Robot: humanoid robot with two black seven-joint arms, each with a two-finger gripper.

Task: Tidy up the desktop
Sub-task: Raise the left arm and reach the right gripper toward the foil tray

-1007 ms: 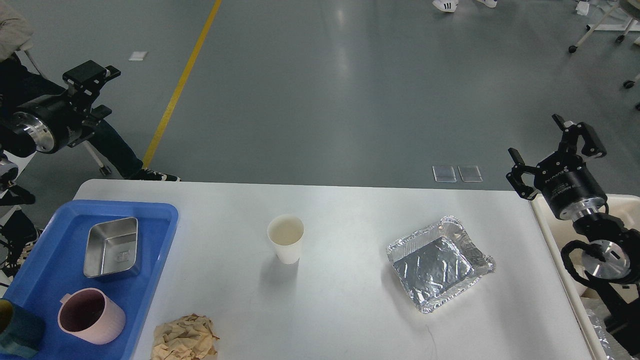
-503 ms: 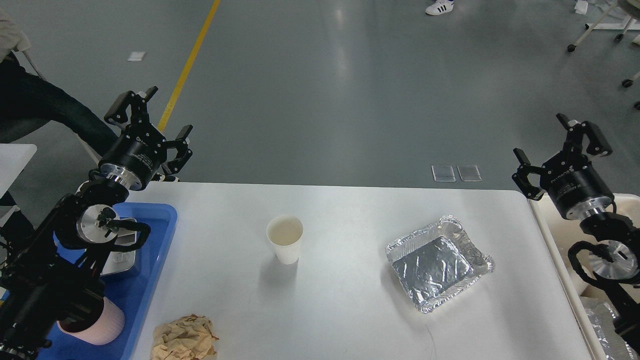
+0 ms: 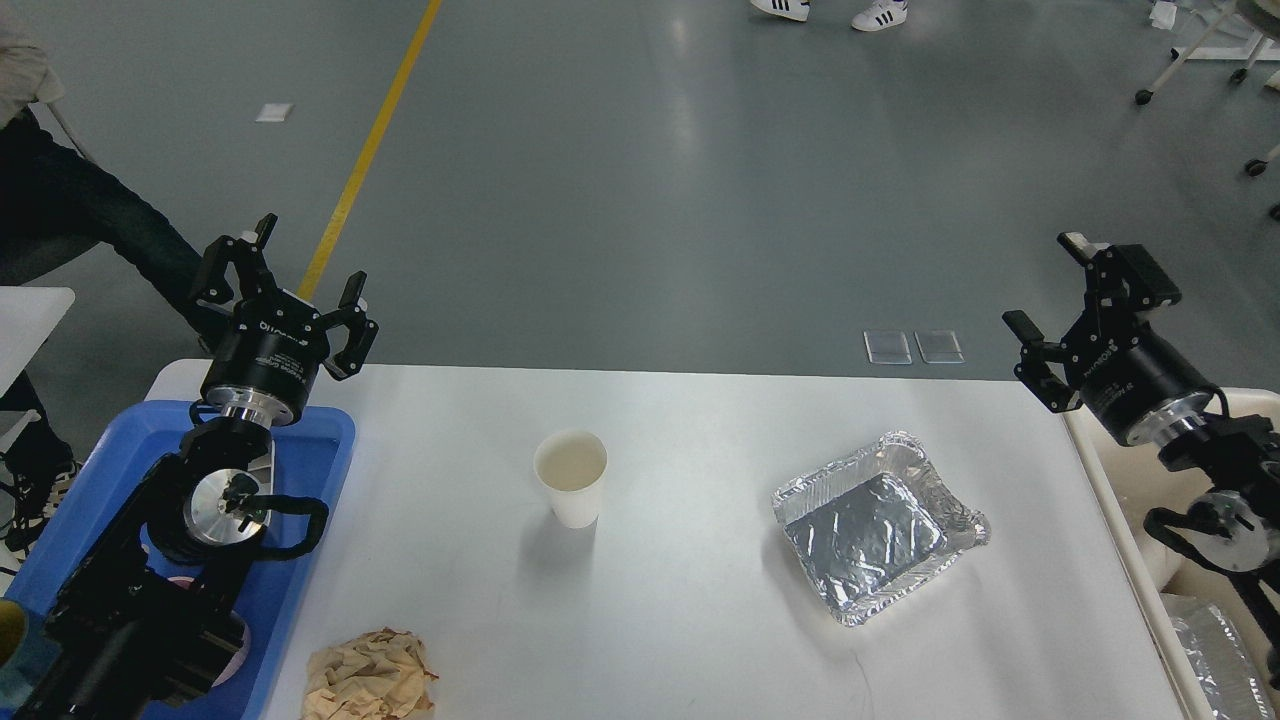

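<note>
The white desktop [image 3: 700,600] fills the lower view. On it stand a white paper cup [image 3: 571,477] near the middle, a crumpled foil tray [image 3: 875,525] to the right and a crumpled brown paper ball [image 3: 370,675] at the front left. My left gripper [image 3: 282,282] is open and empty above the desktop's far left corner, over the blue tray [image 3: 315,440]. My right gripper [image 3: 1070,305] is open and empty above the desktop's far right corner.
The blue tray sits on the left, mostly hidden by my left arm. A beige bin [image 3: 1115,480] with foil inside stands off the right edge. A small white table corner [image 3: 30,310] and a person's legs [image 3: 90,215] are at the far left.
My left arm swung in from the far left to above the blue tray, now hiding the steel box and pink cup. My right gripper shifted slightly left and turned.
</note>
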